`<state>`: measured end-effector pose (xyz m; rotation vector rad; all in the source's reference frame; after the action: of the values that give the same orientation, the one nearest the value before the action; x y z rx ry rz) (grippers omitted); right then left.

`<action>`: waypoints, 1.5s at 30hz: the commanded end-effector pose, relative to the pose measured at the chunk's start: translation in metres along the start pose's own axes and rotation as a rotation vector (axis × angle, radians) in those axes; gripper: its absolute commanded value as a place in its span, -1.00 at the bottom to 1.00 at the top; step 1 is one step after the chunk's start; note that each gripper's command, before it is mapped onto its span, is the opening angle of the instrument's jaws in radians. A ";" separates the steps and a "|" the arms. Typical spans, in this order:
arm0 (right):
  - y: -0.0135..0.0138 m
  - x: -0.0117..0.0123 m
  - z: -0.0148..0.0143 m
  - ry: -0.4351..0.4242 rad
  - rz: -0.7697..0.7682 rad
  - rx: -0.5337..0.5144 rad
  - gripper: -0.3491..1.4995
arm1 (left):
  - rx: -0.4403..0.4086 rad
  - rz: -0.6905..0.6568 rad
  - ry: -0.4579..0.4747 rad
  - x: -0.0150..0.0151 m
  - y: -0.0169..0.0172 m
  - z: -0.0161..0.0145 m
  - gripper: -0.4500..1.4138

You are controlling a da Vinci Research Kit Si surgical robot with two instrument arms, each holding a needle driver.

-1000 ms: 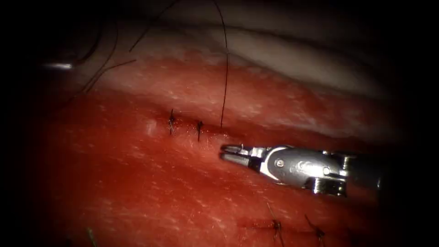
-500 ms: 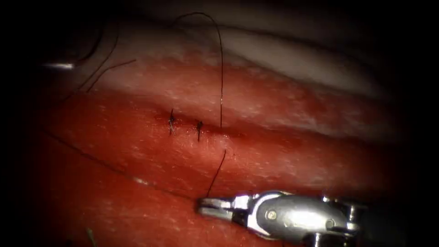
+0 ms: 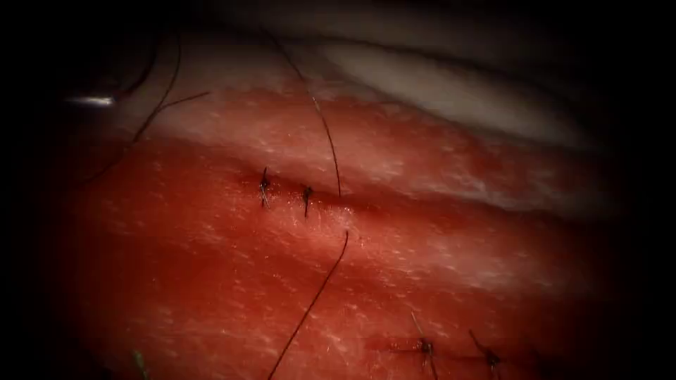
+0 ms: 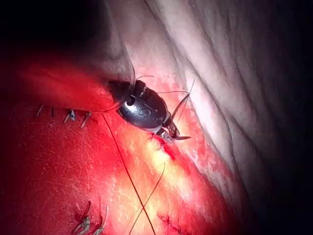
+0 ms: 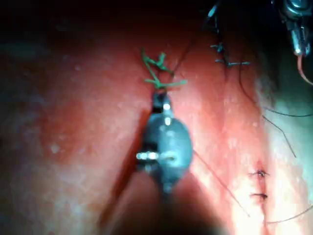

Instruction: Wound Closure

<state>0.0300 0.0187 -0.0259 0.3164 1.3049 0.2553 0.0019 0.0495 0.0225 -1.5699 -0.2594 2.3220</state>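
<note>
On the tissue (image 3: 211, 281) the cut (image 3: 394, 210) carries two tied stitches (image 3: 264, 187) at its left end. Just right of them the thread (image 3: 331, 151) comes down from the far side, enters the cut, comes out on the near side and runs taut (image 3: 310, 309) to the picture's lower edge. The right tool (image 5: 159, 98) hovers over the tissue beside a green knot (image 5: 157, 73), jaws shut on the thread. The left tool (image 4: 173, 133) sits low over the tissue with a thin curved needle (image 4: 182, 104) in its shut jaws, free of the tissue.
An older row of stitches (image 3: 424, 345) lies on the near right of the tissue. Loose dark thread ends (image 3: 162, 105) trail over the pale far-left edge, next to a bright glint (image 3: 90, 100). Pale fat (image 3: 451, 91) rises behind the cut.
The right tool has drawn back toward the near side and left the endoscope view, pulling thread through. The loop above the cut has flattened and the near strand has grown longer.
</note>
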 end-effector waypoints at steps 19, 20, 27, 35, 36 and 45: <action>0.0034 0.0004 -0.0015 -0.038 0.023 -0.171 0.82 | 0.035 0.033 -0.126 -0.0061 -0.0015 0.0026 -0.89; 0.0039 0.0000 -0.0022 -0.045 0.026 -0.183 0.82 | 0.049 0.044 -0.162 -0.0079 -0.0021 0.0032 -0.89; 0.0044 -0.0005 -0.0030 -0.047 0.032 -0.214 0.82 | 0.108 0.042 -0.279 -0.0172 -0.0057 0.0059 -0.43; 0.0044 -0.0009 -0.0035 -0.044 0.030 -0.219 0.84 | 0.296 -0.276 -0.241 -0.0173 -0.0094 0.0032 0.32; 0.0042 -0.0011 -0.0037 -0.041 0.028 -0.219 0.84 | 0.305 -0.292 -0.218 -0.0163 -0.0100 0.0016 0.32; 0.0034 -0.0022 -0.0059 -0.048 0.022 -0.235 0.82 | 0.278 -0.283 -0.186 -0.0078 -0.0080 -0.0034 0.28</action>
<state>0.0228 0.0214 -0.0244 0.1351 1.2065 0.4168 0.0085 0.0536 0.0285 -1.1375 -0.1981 2.1870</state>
